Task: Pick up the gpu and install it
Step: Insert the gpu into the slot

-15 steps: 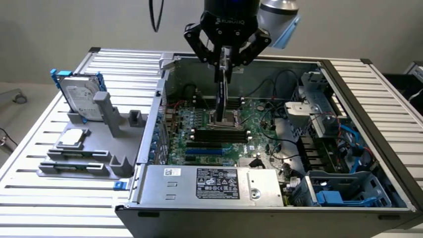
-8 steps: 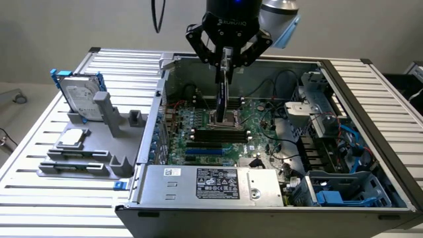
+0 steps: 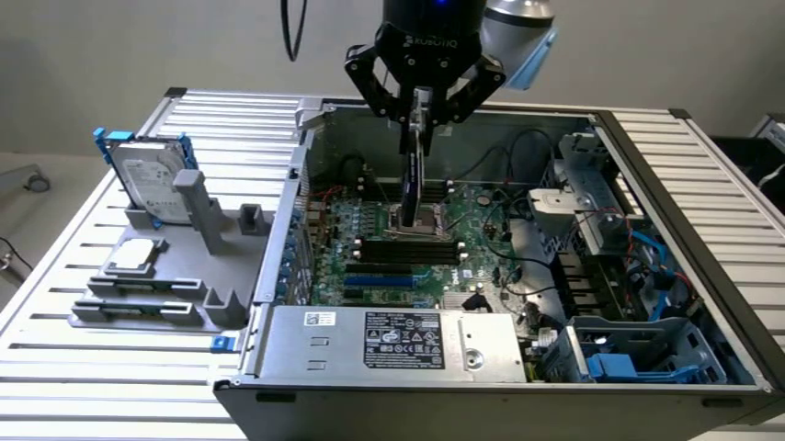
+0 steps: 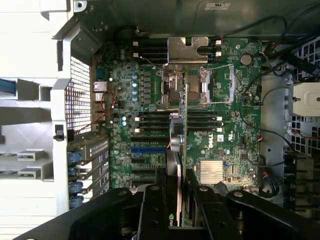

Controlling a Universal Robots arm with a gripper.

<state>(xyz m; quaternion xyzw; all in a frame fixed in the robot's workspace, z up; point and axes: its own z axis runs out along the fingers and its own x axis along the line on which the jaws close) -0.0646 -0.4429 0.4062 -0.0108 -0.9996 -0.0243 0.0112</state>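
Now the black fingers (image 3: 460, 103) are clamped on the top edge of the thin, flat green-and-black gpu (image 3: 415, 175). It hangs upright, edge-on, over the green motherboard (image 3: 362, 225) inside the open dark-grey computer case (image 3: 491, 409).

Bench and backdrop, even indoor light.
Plain pale wall (image 3: 147, 46) behind; slatted aluminium table (image 3: 110, 367) (ribs run across it) in the foreground; grey floor (image 3: 18, 207) at the exterior view's left, a small caster (image 3: 37, 182) resting on it.
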